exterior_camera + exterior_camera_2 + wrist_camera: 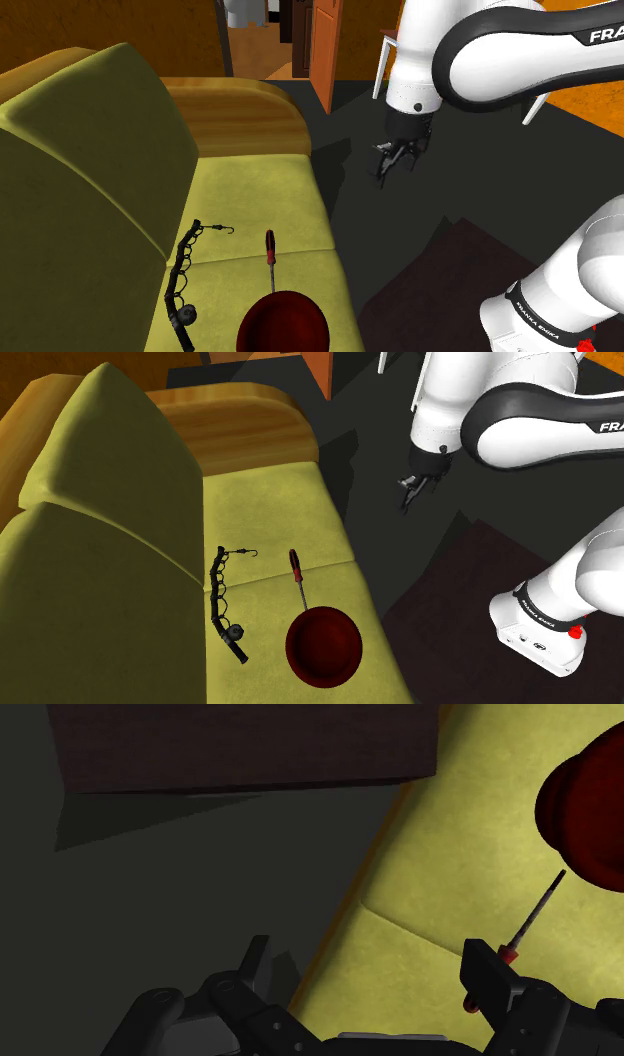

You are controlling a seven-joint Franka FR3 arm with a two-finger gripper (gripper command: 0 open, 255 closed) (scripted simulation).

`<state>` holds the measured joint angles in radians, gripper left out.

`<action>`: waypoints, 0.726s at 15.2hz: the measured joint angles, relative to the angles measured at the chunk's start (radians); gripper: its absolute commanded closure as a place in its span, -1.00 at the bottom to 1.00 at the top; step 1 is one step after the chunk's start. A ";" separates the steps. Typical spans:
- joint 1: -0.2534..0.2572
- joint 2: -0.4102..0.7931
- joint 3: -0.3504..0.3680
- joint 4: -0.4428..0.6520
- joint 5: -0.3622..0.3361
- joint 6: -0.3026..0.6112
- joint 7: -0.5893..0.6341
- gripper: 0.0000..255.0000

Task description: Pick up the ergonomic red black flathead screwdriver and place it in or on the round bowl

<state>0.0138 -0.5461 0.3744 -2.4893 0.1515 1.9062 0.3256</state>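
Observation:
The screwdriver [269, 254] [296, 576] lies flat on the olive-yellow sofa seat [265, 195], its red and black handle away from the bowl and its thin shaft pointing at it. The round dark red bowl [283, 322] [323, 645] [590, 814] sits on the seat right at the shaft's tip. My black gripper [395, 165] [412, 492] [370, 969] hangs open and empty over the dark floor, off the seat's front edge and well apart from both. In the wrist view the screwdriver [540, 912] passes behind one finger [483, 979], which hides most of its handle.
A black corded object [185, 275] [228, 607] lies along the seat's back, beside the screwdriver. The sofa's wooden armrest [240, 105] rises at its far end, with an orange door [330, 50] beyond. The dark stand [440, 290] sits by the sofa front.

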 measured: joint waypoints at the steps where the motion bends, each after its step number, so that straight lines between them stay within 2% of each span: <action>1: -0.004 0.040 0.022 0.009 0.003 0.031 0.029 -1.00; 7: -0.027 0.244 0.127 0.041 -0.013 0.198 0.194 -1.00; 11: -0.046 0.423 0.192 0.091 -0.082 0.313 0.335 -1.00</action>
<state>-0.0318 -0.1234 0.5660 -2.3979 0.0696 2.2190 0.6607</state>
